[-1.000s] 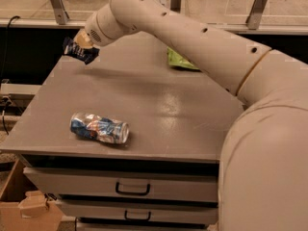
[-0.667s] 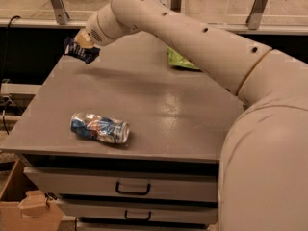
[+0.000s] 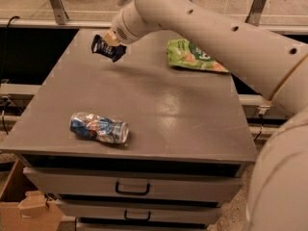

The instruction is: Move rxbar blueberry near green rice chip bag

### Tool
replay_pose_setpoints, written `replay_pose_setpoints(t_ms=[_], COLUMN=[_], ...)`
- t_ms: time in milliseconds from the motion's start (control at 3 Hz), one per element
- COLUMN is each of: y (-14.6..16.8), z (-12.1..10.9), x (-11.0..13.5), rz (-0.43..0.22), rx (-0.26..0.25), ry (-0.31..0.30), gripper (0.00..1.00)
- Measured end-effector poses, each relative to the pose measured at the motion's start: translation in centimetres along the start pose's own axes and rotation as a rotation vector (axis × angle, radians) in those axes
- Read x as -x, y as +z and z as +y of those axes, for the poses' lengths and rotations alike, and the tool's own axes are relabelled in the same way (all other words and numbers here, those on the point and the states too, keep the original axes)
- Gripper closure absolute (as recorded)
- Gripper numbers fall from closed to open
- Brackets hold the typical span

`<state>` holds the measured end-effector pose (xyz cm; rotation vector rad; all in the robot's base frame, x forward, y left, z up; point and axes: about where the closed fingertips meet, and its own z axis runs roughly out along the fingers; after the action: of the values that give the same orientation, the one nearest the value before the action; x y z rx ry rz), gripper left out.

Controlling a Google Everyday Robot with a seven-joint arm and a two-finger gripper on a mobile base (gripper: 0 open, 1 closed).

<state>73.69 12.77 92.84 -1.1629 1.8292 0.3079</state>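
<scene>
The rxbar blueberry (image 3: 103, 46), a small dark navy wrapper, hangs in my gripper (image 3: 112, 41) above the far left part of the grey table (image 3: 192, 129). The gripper is shut on the middle of the bar's upper edge, and the bar casts a shadow on the tabletop. The green rice chip bag (image 3: 192, 56) lies flat at the far right of the table, to the right of the gripper with a gap of bare tabletop between. My arm reaches in from the upper right and passes just above the bag.
A crushed blue-and-silver can (image 3: 98, 127) lies near the front left edge. Drawers with dark handles (image 3: 132, 189) sit under the tabletop. A cardboard box (image 3: 29, 208) stands on the floor at lower left. Metal posts stand behind the table.
The gripper with the bar has moved right, toward the green bag. The bag, earlier mostly hidden behind my arm, now shows almost whole. The can has not moved.
</scene>
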Motion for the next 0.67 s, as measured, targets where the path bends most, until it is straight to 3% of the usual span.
replay_pose_setpoints(t_ms=[667], y=[-9.2], z=[-6.1], x=[-8.0], rz=[0.139], rx=[-0.212], ry=[0.087], gripper=[1.0])
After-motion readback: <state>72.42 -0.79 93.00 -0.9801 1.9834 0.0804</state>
